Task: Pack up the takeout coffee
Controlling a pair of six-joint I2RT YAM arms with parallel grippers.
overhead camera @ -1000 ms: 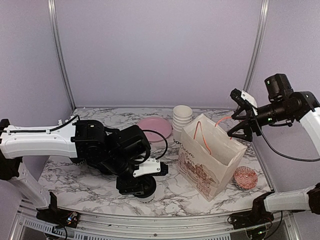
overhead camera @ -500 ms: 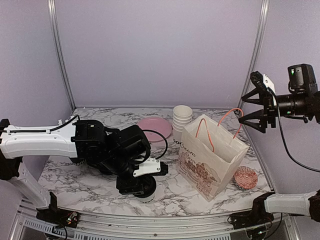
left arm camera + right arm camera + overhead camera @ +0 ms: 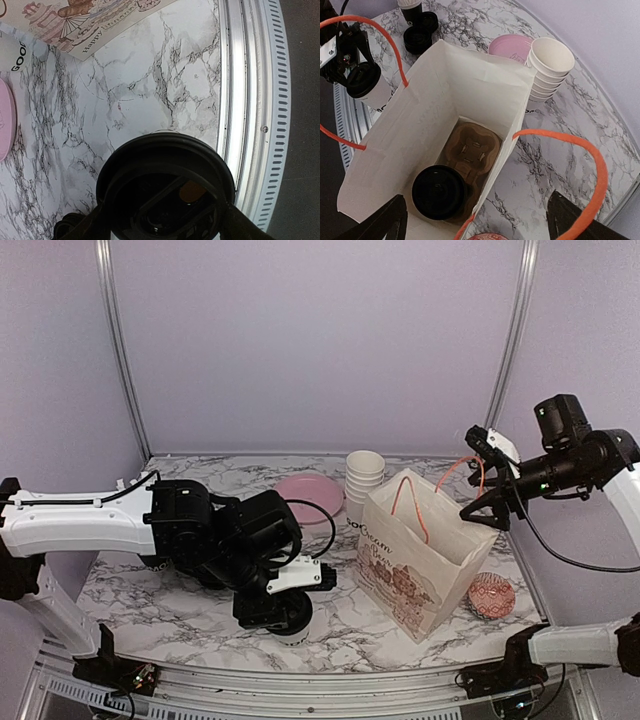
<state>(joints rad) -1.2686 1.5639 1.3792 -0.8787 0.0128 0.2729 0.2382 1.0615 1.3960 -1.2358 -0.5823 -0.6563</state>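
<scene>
Two lidded coffee cups are in play. The seated cup (image 3: 439, 192) occupies one well of the cardboard carrier (image 3: 472, 145) at the bottom of the white paper bag (image 3: 410, 580). The held cup (image 3: 376, 95) is at the near edge of the table (image 3: 150, 610), left of the bag and apart from it. The left gripper (image 3: 274, 612) is clamped around its black lid (image 3: 165, 155). Whether its base rests on the table or is just lifted cannot be told. The right gripper (image 3: 483, 480) hovers over the far side of the bag mouth with its fingers spread wide. The orange handle (image 3: 570, 137) loops past one finger, and no pinch on it is visible.

Risks:
- The handle appears hooked at most, so it could slip and let the mouth sag.
- The held cup, carried over the tall bag wall, could catch the rim and topple the bag.
- A misaligned descent could set it on the seated cup's lid instead of an empty well.
- Too firm a squeeze could loosen the lid.
</scene>
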